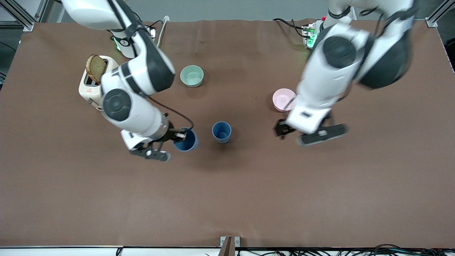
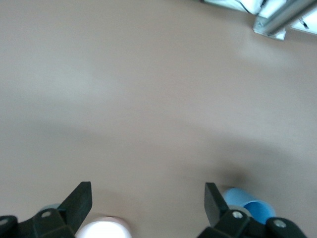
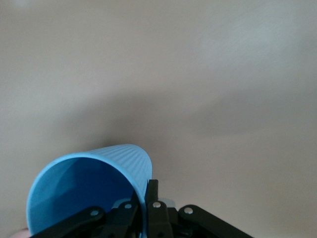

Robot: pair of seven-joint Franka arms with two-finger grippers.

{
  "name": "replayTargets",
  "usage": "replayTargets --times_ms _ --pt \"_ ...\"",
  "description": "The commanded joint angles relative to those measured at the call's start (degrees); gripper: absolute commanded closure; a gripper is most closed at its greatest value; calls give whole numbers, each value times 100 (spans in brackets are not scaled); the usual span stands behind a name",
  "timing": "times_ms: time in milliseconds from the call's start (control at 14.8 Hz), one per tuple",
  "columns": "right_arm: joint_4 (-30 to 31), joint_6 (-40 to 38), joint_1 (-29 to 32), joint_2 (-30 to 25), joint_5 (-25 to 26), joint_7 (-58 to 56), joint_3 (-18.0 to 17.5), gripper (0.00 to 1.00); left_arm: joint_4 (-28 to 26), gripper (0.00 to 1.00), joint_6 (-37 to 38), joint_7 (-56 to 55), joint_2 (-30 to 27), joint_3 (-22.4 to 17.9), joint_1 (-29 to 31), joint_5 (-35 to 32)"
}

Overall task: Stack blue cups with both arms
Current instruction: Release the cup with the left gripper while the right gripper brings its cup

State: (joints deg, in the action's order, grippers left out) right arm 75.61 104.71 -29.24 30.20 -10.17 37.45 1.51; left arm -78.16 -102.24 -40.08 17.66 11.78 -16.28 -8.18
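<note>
Brown table point(image 1: 227, 199), right gripper point(image 1: 176, 137) pinching one blue cup's point(image 1: 186, 140) rim, second blue cup point(image 1: 221, 132) just beside, left gripper point(image 1: 284, 128) wide open, empty, near pink bowl point(image 1: 283, 99)

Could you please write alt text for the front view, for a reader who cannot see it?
The right gripper grips one blue cup by its rim, beside a second blue cup standing free on the brown table. The left gripper hovers open near a pink bowl.

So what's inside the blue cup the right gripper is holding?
One finger of the right gripper reaches inside the held blue cup, clamping its wall against the outer finger. Otherwise the visible interior looks empty; its bottom is hidden by the gripper.
</note>
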Motion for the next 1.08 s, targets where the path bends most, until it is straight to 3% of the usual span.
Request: replayTargets --times_ms 0,135,337,472,742,1012 --pt "130 15 -485 -102 -64 367 60 99 -296 0 632 1348 -884 0 405 -43" --pt "147 24 -732 -58 -64 535 68 99 -296 0 1125 2394 -1254 35 966 166" --pt "243 224 -899 30 -64 535 68 99 -305 0 1653 2978 -1537 44 1311 413" --pt "463 532 -943 30 -64 535 68 98 -445 0 1734 3277 -1686 -43 1320 466" --pt "727 981 -1022 109 -55 535 68 98 -919 0 1594 3814 -1958 -860 934 695" --pt "824 1069 -1137 144 -55 535 68 98 -1395 0 1321 3911 -2240 -861 942 695"
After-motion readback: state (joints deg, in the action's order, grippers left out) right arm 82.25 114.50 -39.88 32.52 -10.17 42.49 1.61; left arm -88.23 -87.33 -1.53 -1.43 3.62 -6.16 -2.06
